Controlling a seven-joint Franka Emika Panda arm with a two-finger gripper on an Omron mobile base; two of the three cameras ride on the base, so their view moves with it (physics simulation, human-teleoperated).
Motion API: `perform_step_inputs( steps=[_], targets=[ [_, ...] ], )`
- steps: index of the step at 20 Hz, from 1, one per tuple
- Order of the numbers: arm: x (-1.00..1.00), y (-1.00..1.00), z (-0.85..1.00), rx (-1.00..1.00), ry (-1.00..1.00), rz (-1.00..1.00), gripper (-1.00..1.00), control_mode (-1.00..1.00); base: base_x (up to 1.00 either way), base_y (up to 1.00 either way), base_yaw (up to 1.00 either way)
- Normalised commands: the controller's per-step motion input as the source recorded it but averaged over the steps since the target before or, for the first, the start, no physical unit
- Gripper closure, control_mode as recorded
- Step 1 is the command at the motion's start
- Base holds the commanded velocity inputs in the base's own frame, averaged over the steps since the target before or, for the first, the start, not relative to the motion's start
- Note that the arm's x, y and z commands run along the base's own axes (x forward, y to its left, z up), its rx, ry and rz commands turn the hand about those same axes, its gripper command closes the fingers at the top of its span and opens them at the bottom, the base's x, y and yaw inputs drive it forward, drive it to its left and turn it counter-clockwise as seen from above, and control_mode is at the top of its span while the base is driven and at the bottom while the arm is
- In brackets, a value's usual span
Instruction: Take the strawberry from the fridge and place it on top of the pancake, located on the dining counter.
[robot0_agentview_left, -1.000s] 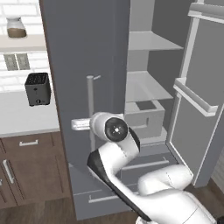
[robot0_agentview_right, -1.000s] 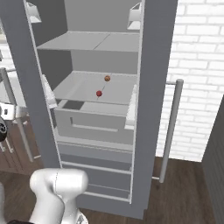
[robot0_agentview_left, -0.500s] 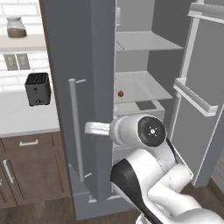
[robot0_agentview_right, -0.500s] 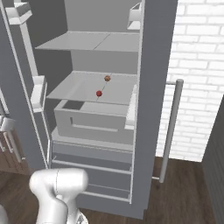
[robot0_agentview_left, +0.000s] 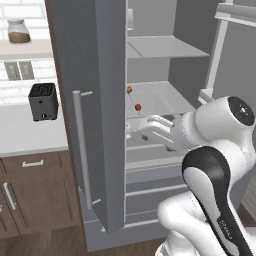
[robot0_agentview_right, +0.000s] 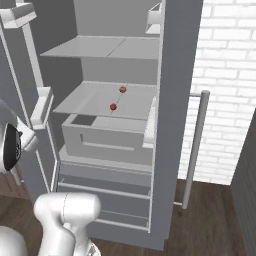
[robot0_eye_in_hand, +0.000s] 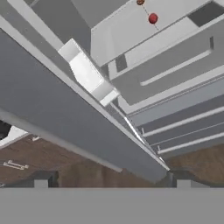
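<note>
While your gripper (robot0_eye_in_hand: 109, 178) stands with its fingers (robot0_eye_in_hand: 41, 180) spread wide and nothing between them, it hangs just off the edge of the left door (robot0_agentview_left: 92, 115) of the fridge (robot0_agentview_right: 172, 75), outside the cabinet. Note the strawberry (robot0_eye_in_hand: 152, 18): it sits on the middle shelf (robot0_agentview_right: 95, 100), ahead of and above the fingers in the hand view, well apart from them. A small brownish ball (robot0_eye_in_hand: 140, 2) lies just beyond it, deeper on the same shelf, so keep the two straight. Below the shelf is the pale drawer (robot0_agentview_right: 107, 137). The berry is round, so no long axis constrains your grip. Your reach likely has to clear the door edge first, then travel inward and up.
</note>
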Motion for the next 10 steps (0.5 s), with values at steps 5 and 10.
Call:
perform_step_inputs(
  steps=[5, 10],
  targets=[
    [0.52, -0.22, 0.00, 0.23, 0.15, 0.00, -1.00, -1.00, 0.00, 0.00, 0.00],
    [0.55, 0.00, 0.00, 0.14, 0.04, 0.00, -1.00, -1.00, 0.00, 0.00, 0.00]
  ],
)
